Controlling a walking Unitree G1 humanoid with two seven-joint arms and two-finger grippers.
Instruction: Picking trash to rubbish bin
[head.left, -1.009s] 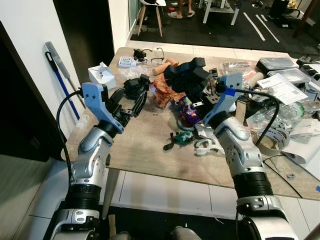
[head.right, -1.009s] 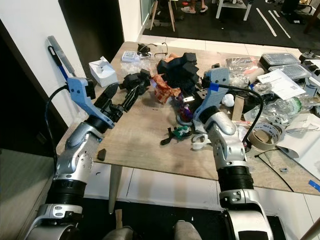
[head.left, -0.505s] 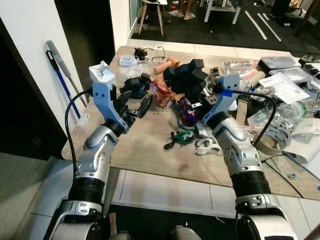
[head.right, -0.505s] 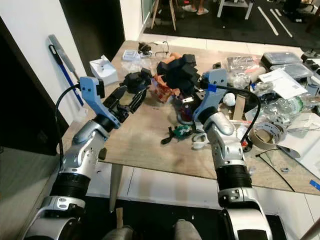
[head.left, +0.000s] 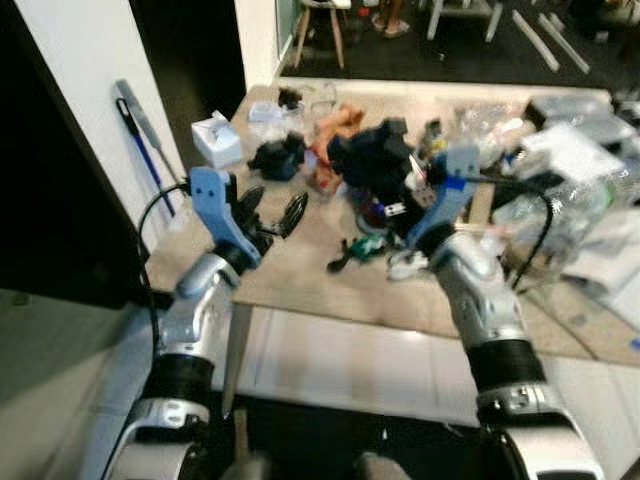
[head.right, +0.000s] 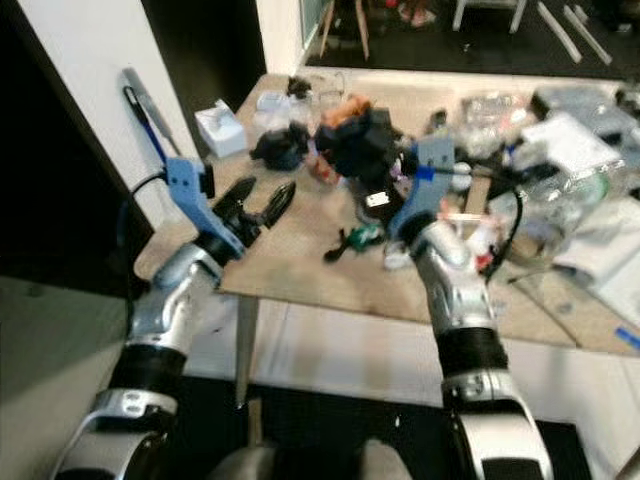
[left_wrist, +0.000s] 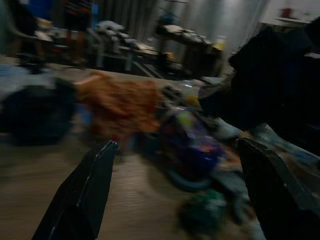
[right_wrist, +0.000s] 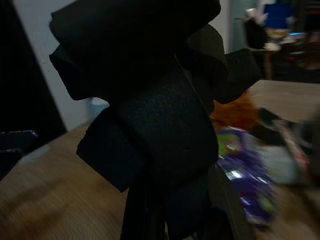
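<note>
All views motion-blurred; wrist views dim, head views brighter.

A lived-in home room: cluttered wooden table (head.left: 300, 265) (tissue box (head.left: 217, 139), wrappers), tiled floor (head.left: 340, 360), chairs (head.left: 318, 22) beyond.

table (head.left: 300, 275): light wood grain
foam lump (head.left: 372, 160): black
crumpled wrapper (left_wrist: 120, 105): orange-brown
packet (right_wrist: 243, 160): purple
box (head.left: 218, 140): white
</note>
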